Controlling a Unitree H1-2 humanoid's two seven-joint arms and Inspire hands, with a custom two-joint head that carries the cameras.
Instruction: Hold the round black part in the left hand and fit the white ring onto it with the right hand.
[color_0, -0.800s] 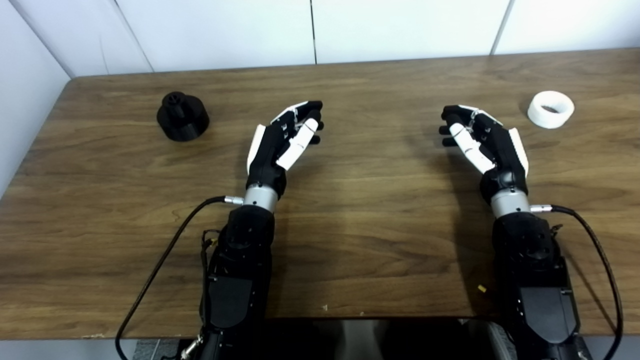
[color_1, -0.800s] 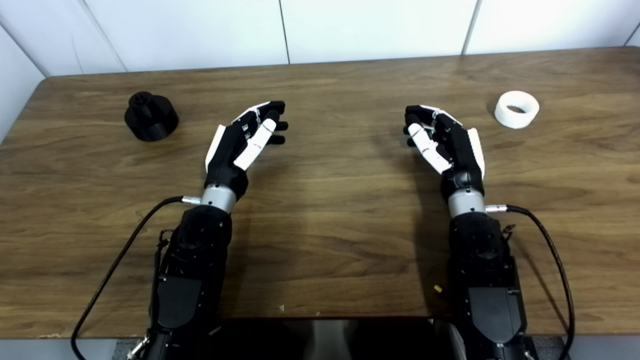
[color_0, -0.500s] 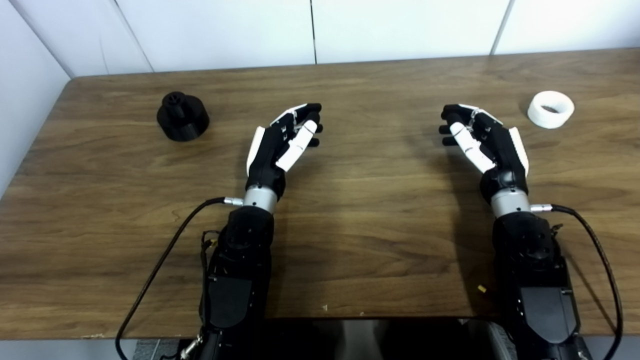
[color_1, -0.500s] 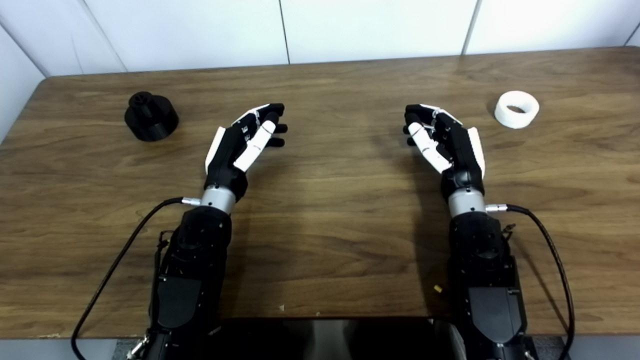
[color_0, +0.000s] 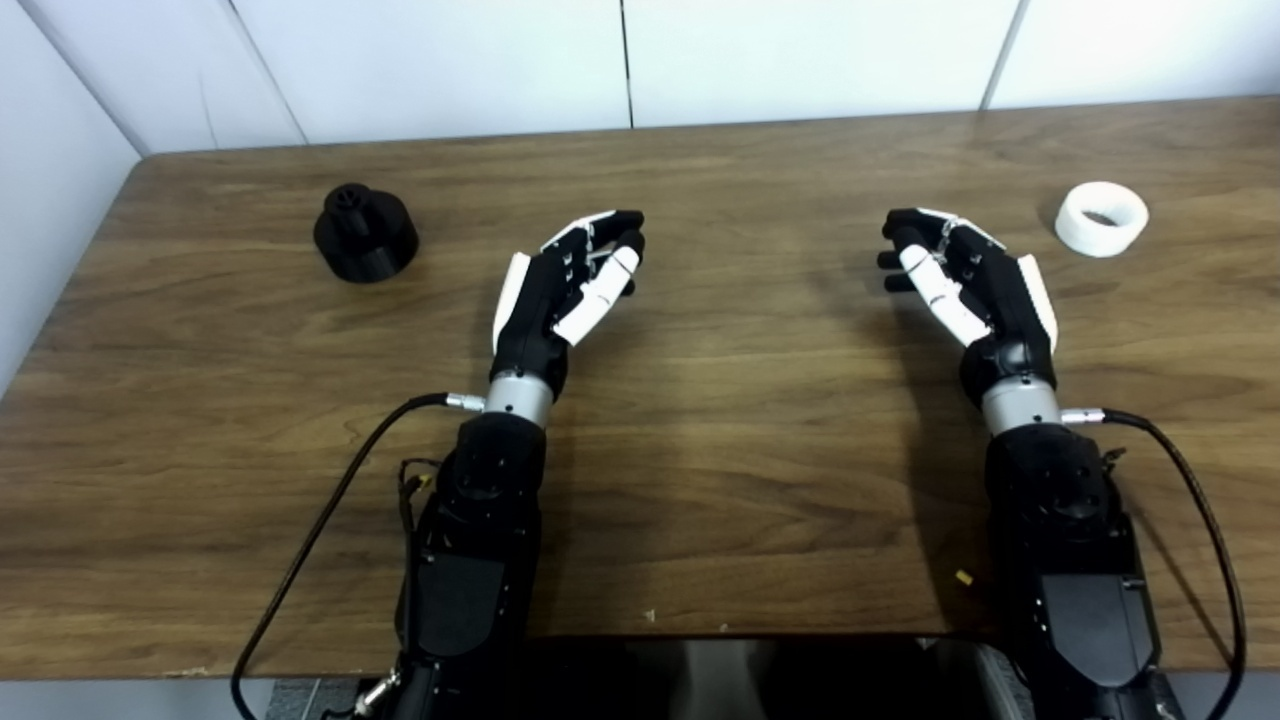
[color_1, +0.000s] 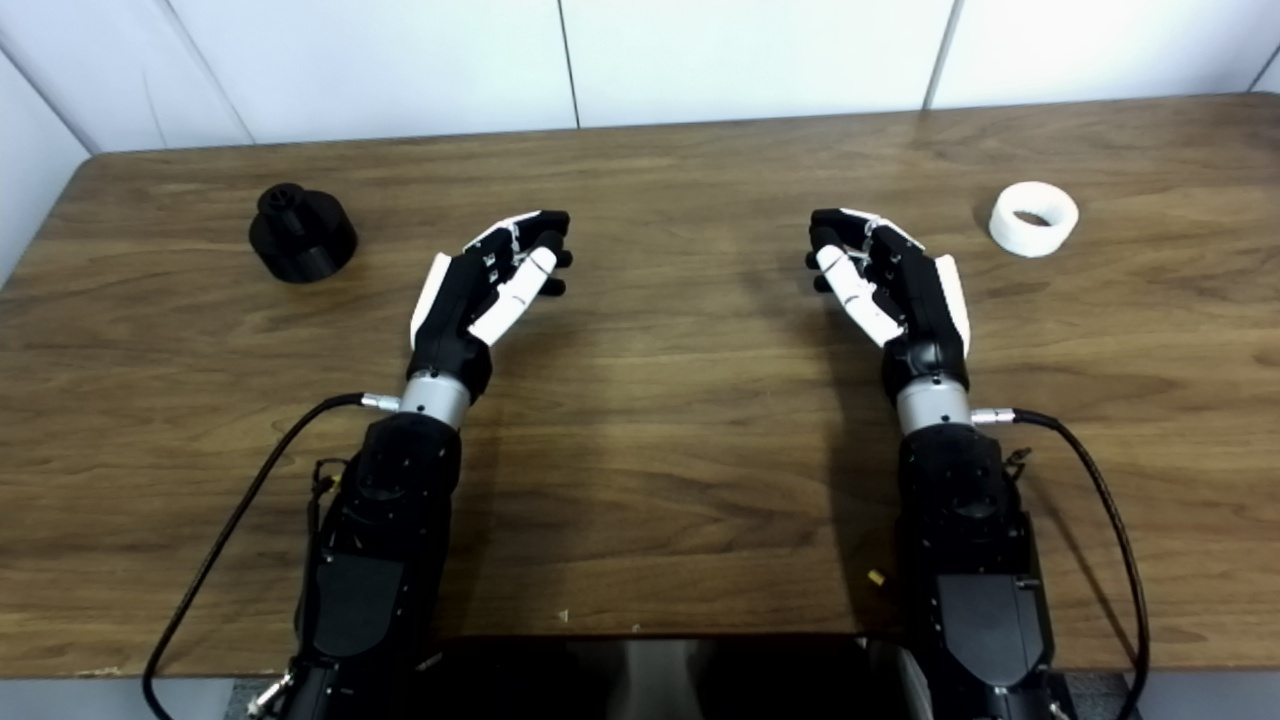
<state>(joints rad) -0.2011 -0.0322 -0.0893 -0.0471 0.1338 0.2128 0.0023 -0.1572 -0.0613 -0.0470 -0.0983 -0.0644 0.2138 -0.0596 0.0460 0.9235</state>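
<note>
Both hands empty, fingers loosely curled, over the brown wooden table (color_0: 760, 480). Left hand (color_0: 560, 285) sits mid-left, right hand (color_0: 965, 275) mid-right, palms facing inward. Round black plastic part w/ top knob (color_0: 365, 232) stands far left, well apart from left hand. White plastic ring (color_0: 1101, 218) lies far right, near right hand, not touching.

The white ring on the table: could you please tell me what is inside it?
Nothing shows inside the white ring; its hole looks empty and dark. The near wall hides part of the bottom, so I cannot confirm bare table there.
</note>
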